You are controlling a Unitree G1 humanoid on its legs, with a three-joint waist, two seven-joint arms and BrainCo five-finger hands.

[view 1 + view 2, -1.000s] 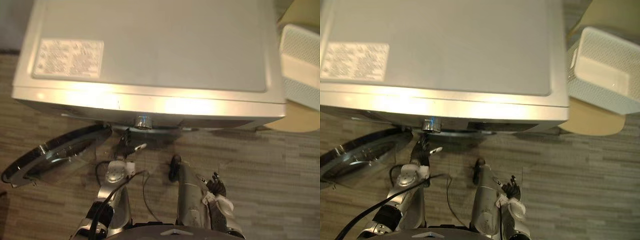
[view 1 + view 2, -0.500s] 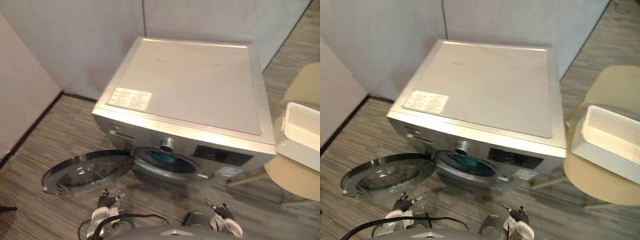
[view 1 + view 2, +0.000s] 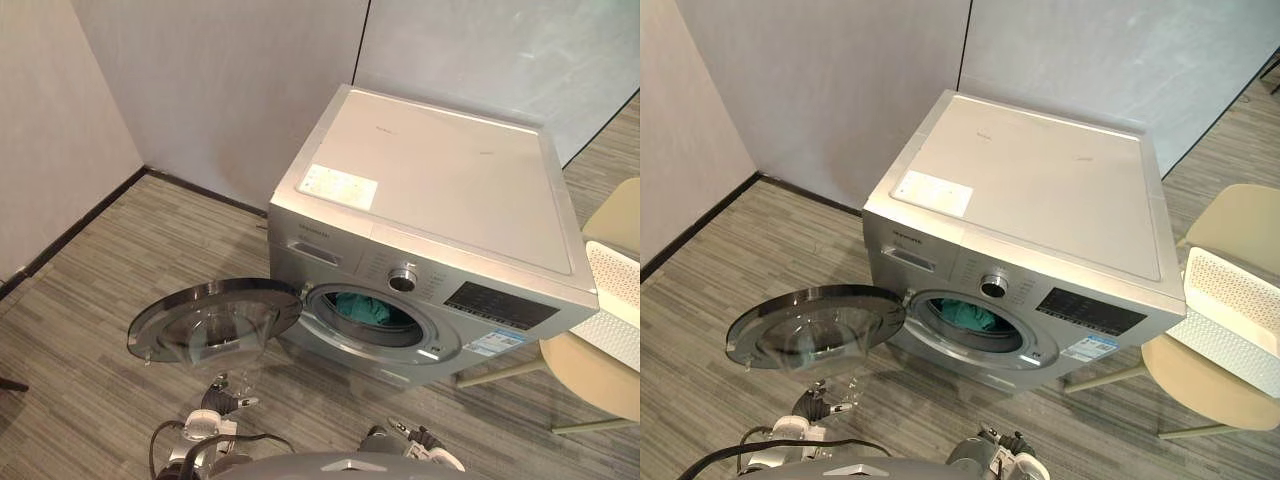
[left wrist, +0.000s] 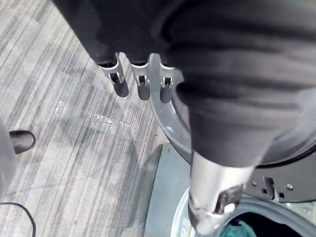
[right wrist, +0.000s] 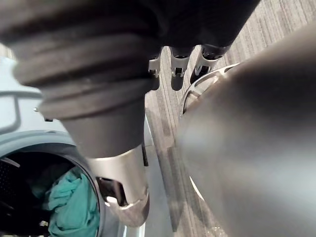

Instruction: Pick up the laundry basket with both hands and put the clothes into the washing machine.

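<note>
The silver washing machine [image 3: 440, 190] stands against the wall with its round door [image 3: 215, 320] swung open to the left. Teal clothes [image 3: 365, 308] lie inside the drum, and they show again as teal clothes [image 5: 69, 207] in the right wrist view. The white laundry basket [image 3: 1230, 300] rests on a beige chair [image 3: 1205, 385] to the right of the machine. My left hand [image 3: 218, 402] hangs low in front of the open door, its fingers [image 4: 140, 84] relaxed and holding nothing. My right hand [image 3: 425, 440] is low in front of the machine, fingers [image 5: 173, 66] loose and empty.
Grey walls meet in a corner behind the machine. Striped grey floor [image 3: 90, 300] spreads to the left and in front. The open door juts out over the floor at about knee height.
The camera has pulled back and tilted up, so the machine's front, drum and the room's walls now show. Both arms sit lower in the picture.
</note>
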